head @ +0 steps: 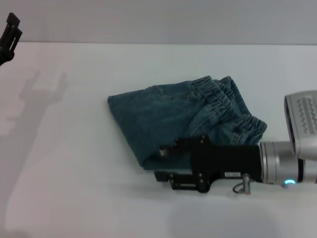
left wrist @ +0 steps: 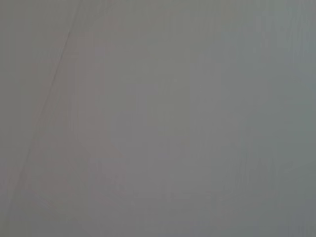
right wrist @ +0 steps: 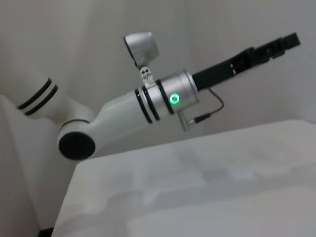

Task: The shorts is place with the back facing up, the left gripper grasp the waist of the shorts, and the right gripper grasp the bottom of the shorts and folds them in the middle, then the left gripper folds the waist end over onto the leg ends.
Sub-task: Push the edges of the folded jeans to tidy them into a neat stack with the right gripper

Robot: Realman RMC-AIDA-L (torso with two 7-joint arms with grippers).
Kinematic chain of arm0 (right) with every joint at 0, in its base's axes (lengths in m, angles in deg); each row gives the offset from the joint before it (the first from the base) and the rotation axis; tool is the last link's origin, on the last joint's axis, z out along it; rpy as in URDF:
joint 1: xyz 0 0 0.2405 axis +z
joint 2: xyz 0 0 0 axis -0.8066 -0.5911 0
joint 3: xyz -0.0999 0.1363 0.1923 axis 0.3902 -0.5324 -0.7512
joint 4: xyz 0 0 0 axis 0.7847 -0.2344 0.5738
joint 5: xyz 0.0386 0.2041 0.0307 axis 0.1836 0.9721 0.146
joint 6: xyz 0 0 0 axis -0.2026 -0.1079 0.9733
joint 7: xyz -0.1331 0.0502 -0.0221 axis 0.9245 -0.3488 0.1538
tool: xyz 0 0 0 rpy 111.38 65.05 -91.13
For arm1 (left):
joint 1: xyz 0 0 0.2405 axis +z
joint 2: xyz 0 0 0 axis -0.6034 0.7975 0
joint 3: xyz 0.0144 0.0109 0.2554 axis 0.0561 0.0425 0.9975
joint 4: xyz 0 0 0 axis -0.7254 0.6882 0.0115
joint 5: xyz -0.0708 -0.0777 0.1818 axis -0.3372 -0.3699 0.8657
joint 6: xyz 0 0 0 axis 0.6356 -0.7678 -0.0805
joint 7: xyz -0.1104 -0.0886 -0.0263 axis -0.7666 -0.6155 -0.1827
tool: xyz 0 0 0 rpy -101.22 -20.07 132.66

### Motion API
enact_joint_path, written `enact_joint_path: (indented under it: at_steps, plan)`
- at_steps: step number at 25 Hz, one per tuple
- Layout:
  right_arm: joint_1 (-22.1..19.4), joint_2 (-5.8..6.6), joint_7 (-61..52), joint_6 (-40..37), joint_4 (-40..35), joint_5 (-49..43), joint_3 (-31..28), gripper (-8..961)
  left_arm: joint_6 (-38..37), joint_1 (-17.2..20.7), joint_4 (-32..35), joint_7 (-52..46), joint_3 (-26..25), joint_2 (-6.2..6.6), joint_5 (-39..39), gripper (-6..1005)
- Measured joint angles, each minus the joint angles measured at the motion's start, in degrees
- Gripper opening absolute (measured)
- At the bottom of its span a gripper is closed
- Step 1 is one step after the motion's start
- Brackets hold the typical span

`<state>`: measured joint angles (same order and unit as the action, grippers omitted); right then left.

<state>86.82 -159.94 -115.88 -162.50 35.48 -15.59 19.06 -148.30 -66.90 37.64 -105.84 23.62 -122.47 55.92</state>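
Observation:
The blue denim shorts [head: 173,116] lie folded in a compact bundle at the middle of the white table [head: 74,163], with the elastic waist [head: 223,99] gathered on top at the right side. My right gripper [head: 158,163] hovers above the bundle's near edge, its jaws apart with nothing between them; the upper finger [head: 171,147] is in the air above the denim. My left gripper [head: 10,32] is raised at the far left edge, well away from the shorts. It shows again in the right wrist view as the left gripper [right wrist: 284,42]. The left wrist view holds only a plain grey surface.
The left arm [right wrist: 128,106] stretches above the far side of the table in the right wrist view. A shadow of the left gripper [head: 42,91] falls on the tabletop left of the shorts.

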Motion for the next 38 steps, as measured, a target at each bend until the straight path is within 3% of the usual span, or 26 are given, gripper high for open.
enact_joint_path:
  at_steps: [10,30,38]
  plan:
    - [-1.5,-0.16,0.0,3.2,1.4,0.1,-0.4,571,0.7,-0.9,-0.3,1.3,0.0,0.05,0.0,754]
    - [1.6,-0.28,-0.2,14.5,1.2,3.5,-3.2,572,0.3,-0.7,0.0,0.9,0.0,-0.03,-0.1,755]
    - [2.3,-0.07,1.5,8.6,0.1,2.9,-2.8,571,0.5,-0.9,-0.2,1.2,0.0,-0.03,-0.6,755]
